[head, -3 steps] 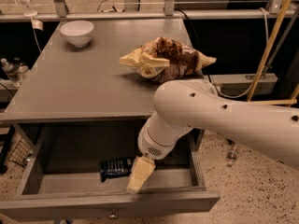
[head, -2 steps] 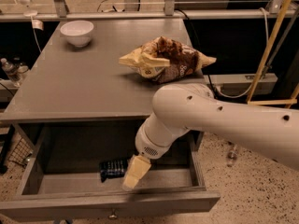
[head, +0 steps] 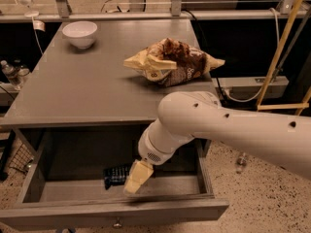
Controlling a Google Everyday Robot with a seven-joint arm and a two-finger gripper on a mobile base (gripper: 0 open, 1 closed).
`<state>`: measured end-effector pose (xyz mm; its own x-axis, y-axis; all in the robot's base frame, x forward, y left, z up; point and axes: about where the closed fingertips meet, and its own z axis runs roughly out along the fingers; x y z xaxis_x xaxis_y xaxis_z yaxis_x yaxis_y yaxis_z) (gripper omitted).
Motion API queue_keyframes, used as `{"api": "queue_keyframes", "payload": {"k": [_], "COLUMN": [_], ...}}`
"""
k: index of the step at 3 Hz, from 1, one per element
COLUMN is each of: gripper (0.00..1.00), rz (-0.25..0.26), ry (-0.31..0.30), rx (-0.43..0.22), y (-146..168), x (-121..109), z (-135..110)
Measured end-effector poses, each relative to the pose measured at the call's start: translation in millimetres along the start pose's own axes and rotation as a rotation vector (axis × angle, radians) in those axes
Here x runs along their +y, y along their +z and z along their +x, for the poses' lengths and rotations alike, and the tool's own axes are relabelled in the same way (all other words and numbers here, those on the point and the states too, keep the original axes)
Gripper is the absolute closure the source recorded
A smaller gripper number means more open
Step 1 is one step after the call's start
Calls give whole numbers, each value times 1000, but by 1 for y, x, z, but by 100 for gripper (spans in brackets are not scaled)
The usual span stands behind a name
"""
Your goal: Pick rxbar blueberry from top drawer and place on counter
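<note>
Rxbar blueberry (head: 114, 175), a small flat dark-wrapped bar, lies in the open grey top drawer (head: 58, 192) just beside my cream claw (head: 137, 177); apart or together, I cannot tell. I judge this the reach: next comes clamping it, then lifting to the matte grey tabletop (head: 92, 91) above.

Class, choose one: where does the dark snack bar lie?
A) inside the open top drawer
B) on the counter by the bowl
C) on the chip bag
A: the rxbar blueberry lies in the open top drawer, with the pincer down in the drawer close beside it.
</note>
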<state>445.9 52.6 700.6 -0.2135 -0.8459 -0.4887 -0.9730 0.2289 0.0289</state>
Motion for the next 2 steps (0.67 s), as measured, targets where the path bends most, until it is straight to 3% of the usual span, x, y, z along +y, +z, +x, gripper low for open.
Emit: {"api": "queue_keyframes", "payload": {"k": [1,2], "gripper": [0,0], "rz": [16,48], "ry": [30,99], "rx": [-35,-105], "y": [2,13], "x": [-2,-13], "z": [2,9]}}
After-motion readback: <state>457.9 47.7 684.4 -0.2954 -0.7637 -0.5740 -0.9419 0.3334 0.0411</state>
